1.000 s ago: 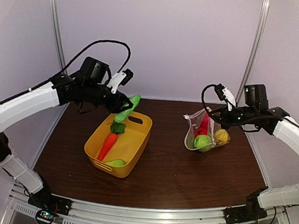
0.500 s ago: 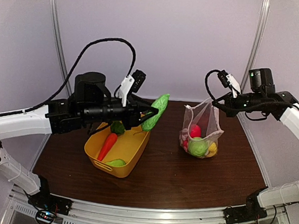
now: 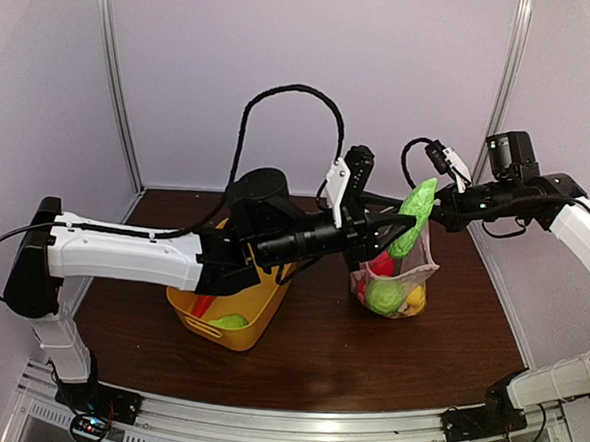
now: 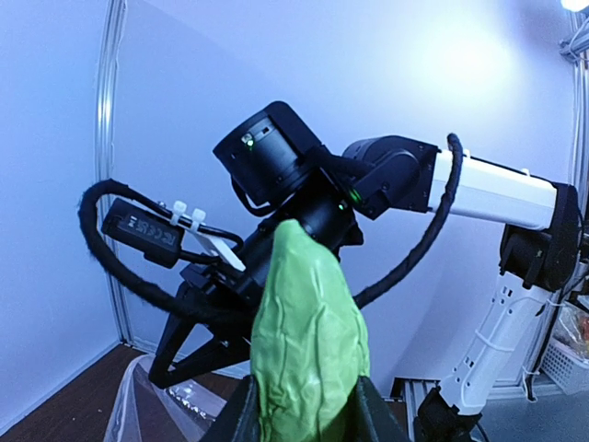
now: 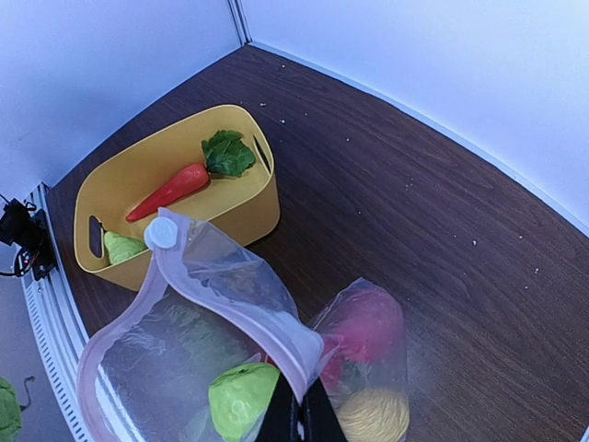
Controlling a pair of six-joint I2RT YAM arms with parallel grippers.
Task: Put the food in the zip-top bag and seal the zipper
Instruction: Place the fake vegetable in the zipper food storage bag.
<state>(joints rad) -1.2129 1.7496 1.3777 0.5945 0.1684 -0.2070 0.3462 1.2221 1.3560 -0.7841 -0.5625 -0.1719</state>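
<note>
My left gripper (image 3: 400,230) is shut on a wrinkled green leafy vegetable (image 3: 419,201) and holds it upright just above the mouth of the zip-top bag (image 3: 397,277). The left wrist view shows that same piece of food (image 4: 308,341) clamped between the two fingers (image 4: 241,419). The right gripper (image 3: 439,210) is shut on the bag's top edge, and the bag hangs down to the table. In the right wrist view, the right gripper (image 5: 299,416) pinches the pale zipper (image 5: 235,295). The mouth gapes open. Inside lie a green fruit (image 5: 241,398), a red one (image 5: 363,327) and a yellow lemon (image 5: 373,414).
The yellow tub (image 3: 255,304) stands left of the bag under my left arm. It holds an orange carrot (image 5: 170,189) with a leafy top and a green piece (image 5: 124,247). The booth's walls close in the back and both sides.
My left arm has swung right from above the tub to the bag's mouth, carrying the green vegetable. The right gripper has lifted the bag, which now hangs upright.
</note>
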